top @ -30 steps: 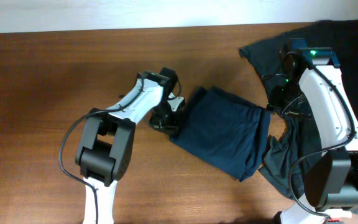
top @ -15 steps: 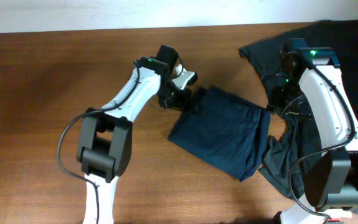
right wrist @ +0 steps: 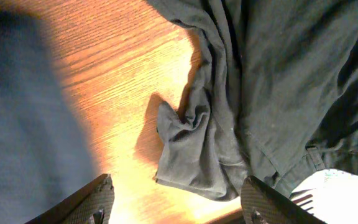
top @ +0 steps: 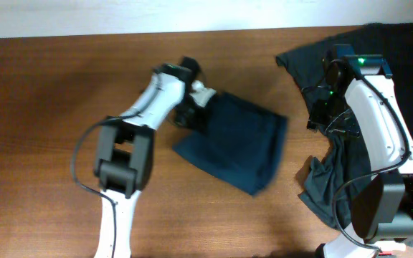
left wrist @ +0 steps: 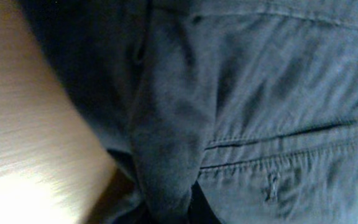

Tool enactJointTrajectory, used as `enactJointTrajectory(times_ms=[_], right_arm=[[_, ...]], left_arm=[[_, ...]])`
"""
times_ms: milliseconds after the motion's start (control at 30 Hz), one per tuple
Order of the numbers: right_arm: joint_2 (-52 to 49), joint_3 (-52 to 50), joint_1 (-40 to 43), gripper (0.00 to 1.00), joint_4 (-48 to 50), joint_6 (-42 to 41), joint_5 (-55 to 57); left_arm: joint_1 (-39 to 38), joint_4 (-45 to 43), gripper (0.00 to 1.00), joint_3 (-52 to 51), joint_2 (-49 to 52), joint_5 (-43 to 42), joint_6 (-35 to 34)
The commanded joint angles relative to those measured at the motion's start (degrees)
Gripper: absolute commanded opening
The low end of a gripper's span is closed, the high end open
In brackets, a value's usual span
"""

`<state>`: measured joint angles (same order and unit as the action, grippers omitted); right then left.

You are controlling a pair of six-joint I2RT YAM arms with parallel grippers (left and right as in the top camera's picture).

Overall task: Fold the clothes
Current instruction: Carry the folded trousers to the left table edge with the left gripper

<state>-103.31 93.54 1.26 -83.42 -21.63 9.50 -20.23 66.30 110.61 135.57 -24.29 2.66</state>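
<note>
The navy trouser-like piece lies folded mid-table, blurred with motion. My left gripper is at its upper left edge and is shut on a fold of it. The left wrist view is filled with this navy fabric, showing a pocket seam and buttonhole; the fingers are hidden under the cloth. The charcoal T-shirt lies crumpled at the right, running down to the front. My right gripper hovers over its left edge, open and empty. A bunched shirt corner lies just ahead of it.
Bare brown wooden table stretches to the left and front. A strip of bare wood separates the two garments. The white back edge runs along the top. The right arm's body lies over the charcoal shirt.
The left gripper has pulled the navy piece to the left, away from the charcoal shirt it touched before. The right arm has not moved.
</note>
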Motion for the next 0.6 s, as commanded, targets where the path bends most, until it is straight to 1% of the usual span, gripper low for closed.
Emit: enactJointTrajectory(times_ms=[0, 133, 200, 333, 433, 467, 500, 567], right_arm=[[0.94, 0.52, 0.00, 0.69, -0.17, 0.42, 0.20], [0.94, 0.52, 0.00, 0.69, -0.15, 0.39, 0.17], [0.94, 0.52, 0.00, 0.69, -0.13, 0.39, 0.17], [0.94, 0.52, 0.00, 0.69, -0.17, 0.39, 0.17], [0.94, 0.52, 0.00, 0.69, -0.17, 0.39, 0.15], [0.94, 0.52, 0.00, 0.69, -0.17, 0.39, 0.15], [0.94, 0.52, 0.00, 0.69, -0.17, 0.39, 0.15], [0.94, 0.52, 0.00, 0.70, -0.17, 0.39, 0.15]], left_arm=[[12.26, 3.28, 0.00, 6.14, 0.24, 17.20, -1.60], [22.93, 5.77, 0.00, 8.35, 0.02, 28.37, -2.01], [27.67, 4.81, 0.00, 8.35, 0.04, 31.23, -2.01], [32.92, 1.14, 0.00, 8.35, 0.04, 35.74, -1.97], [35.52, 0.24, 0.01, 9.25, 0.02, 41.68, -2.01], [36.02, 0.35, 0.04, 9.90, 0.02, 42.16, -2.01], [36.59, 0.63, 0.10, 11.02, -0.04, 42.07, -2.12], [37.07, 2.62, 0.34, 14.80, -0.55, 41.38, -3.56]])
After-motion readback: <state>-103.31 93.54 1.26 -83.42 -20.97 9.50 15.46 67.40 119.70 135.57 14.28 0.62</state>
